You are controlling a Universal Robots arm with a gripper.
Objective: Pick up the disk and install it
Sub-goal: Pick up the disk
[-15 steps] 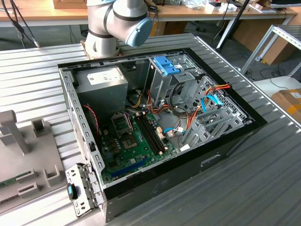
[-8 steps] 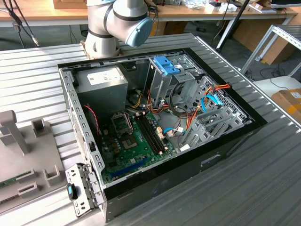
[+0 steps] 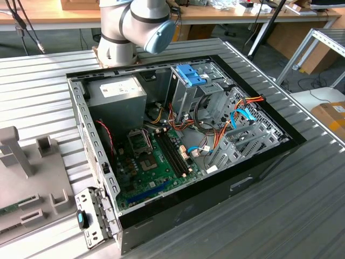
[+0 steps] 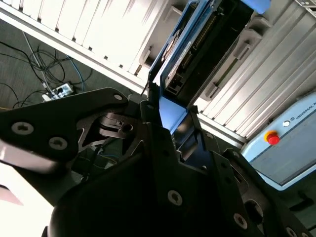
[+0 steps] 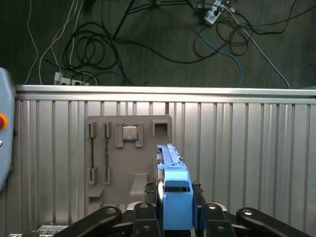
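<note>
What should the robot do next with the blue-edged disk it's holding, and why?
Probably swing the disk over toward the open computer case. The gripper is shut on its blue frame, and in the first wrist view it hangs over the grey parts tray, not over the case's metal cage, where a drive would likely go.

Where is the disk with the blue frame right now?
In the first wrist view the disk is clamped in the gripper, off the ribbed metal table, with the grey parts holder just beyond it.
</note>
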